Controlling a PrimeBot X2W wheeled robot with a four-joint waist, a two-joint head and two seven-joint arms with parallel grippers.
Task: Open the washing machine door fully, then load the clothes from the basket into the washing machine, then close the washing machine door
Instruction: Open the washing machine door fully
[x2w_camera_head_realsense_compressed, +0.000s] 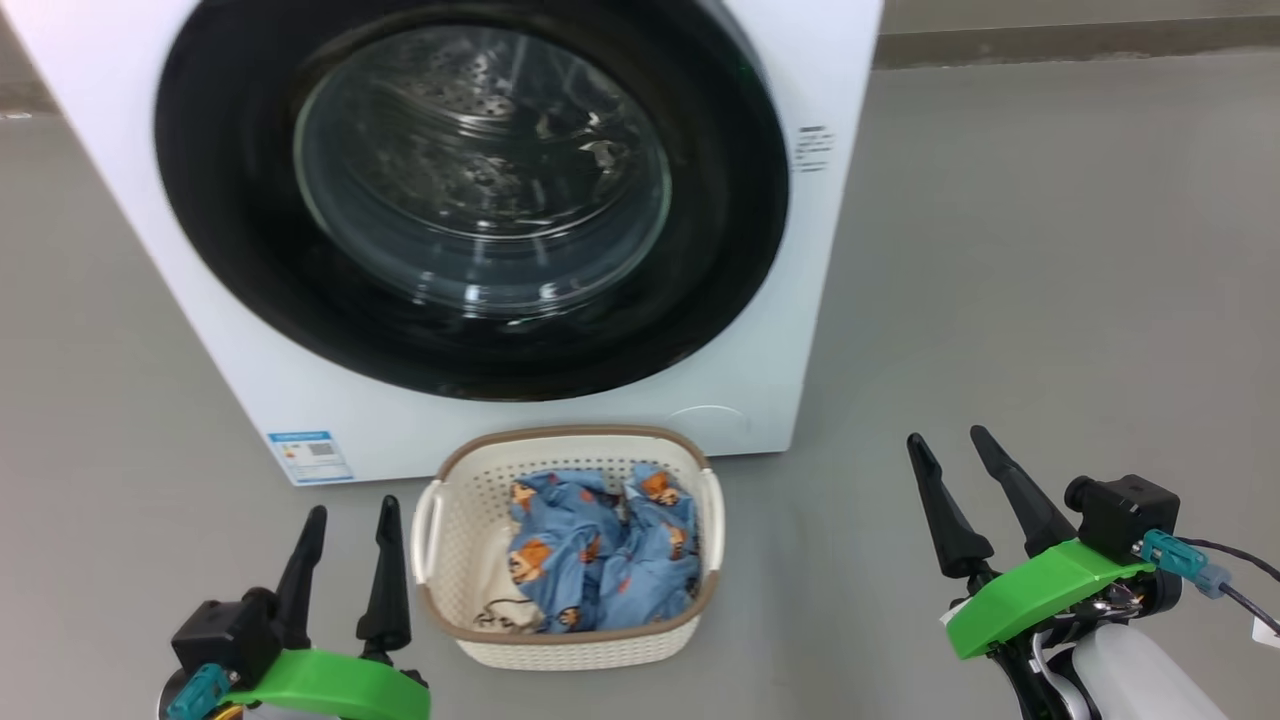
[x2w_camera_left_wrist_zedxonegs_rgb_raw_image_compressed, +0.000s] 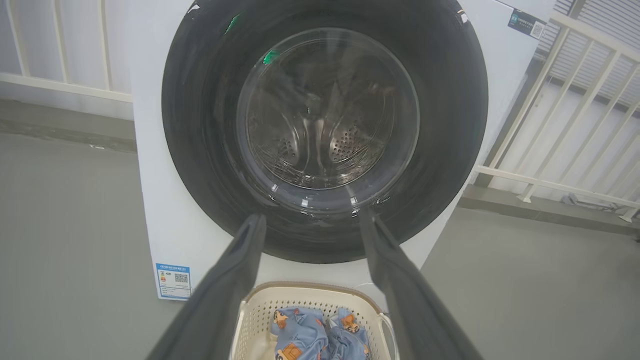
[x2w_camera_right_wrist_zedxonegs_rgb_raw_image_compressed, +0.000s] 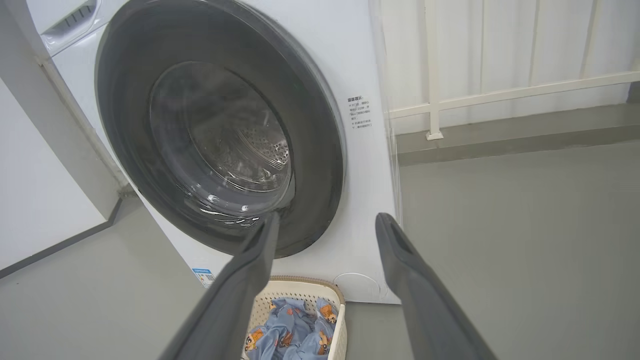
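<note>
The white washing machine (x2w_camera_head_realsense_compressed: 130, 190) stands ahead with its round black door (x2w_camera_head_realsense_compressed: 230, 250) shut flat against the front, the steel drum visible through the glass. On the floor before it sits the cream basket (x2w_camera_head_realsense_compressed: 455, 520) holding the blue bear-print clothes (x2w_camera_head_realsense_compressed: 595, 560) and a cream piece. My left gripper (x2w_camera_head_realsense_compressed: 352, 508) hovers open just left of the basket, nothing between its fingers. To the basket's right, well apart, my right gripper (x2w_camera_head_realsense_compressed: 950, 438) is open and empty. The wrist views show the door (x2w_camera_left_wrist_zedxonegs_rgb_raw_image_compressed: 200, 125) (x2w_camera_right_wrist_zedxonegs_rgb_raw_image_compressed: 320, 165) and the basket (x2w_camera_left_wrist_zedxonegs_rgb_raw_image_compressed: 255, 310) (x2w_camera_right_wrist_zedxonegs_rgb_raw_image_compressed: 300, 287) beyond my fingers.
A blue label sticker (x2w_camera_head_realsense_compressed: 310, 455) is on the washer's lower left front. Grey floor (x2w_camera_head_realsense_compressed: 1050, 300) spreads to the right of the machine. A white railing (x2w_camera_left_wrist_zedxonegs_rgb_raw_image_compressed: 560, 125) stands behind and beside the washer.
</note>
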